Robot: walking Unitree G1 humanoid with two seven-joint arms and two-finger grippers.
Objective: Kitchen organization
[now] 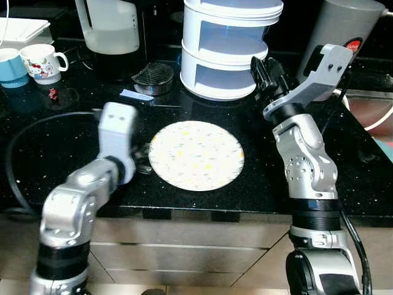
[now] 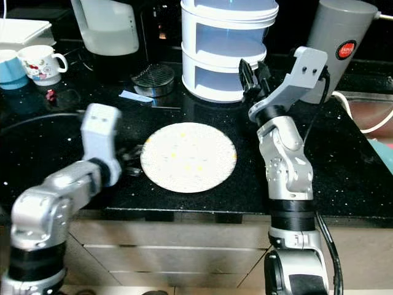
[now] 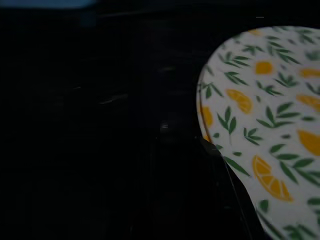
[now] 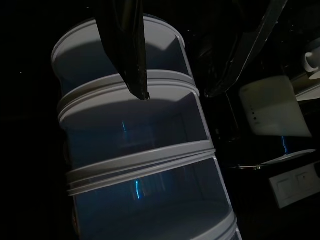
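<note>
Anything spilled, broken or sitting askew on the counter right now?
Nothing stands out. The round lemon-patterned plate lies flat on the black counter, the left gripper at its edge; the white tiered rack stands upright.

plates: 1 [image 1: 196, 155] | mugs: 2 [image 1: 43, 61] [image 1: 11, 66] | tiered white racks: 1 [image 1: 227, 49] | pitchers: 1 [image 1: 112, 26] | round metal strainers: 1 [image 1: 153, 77] | grey canisters: 1 [image 2: 341, 37]

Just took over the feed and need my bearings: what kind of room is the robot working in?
Most likely a home kitchen: a black speckled countertop with drawers below, mugs and a kettle-like jug at the back, and a lemon-print plate beside the left gripper.
</note>
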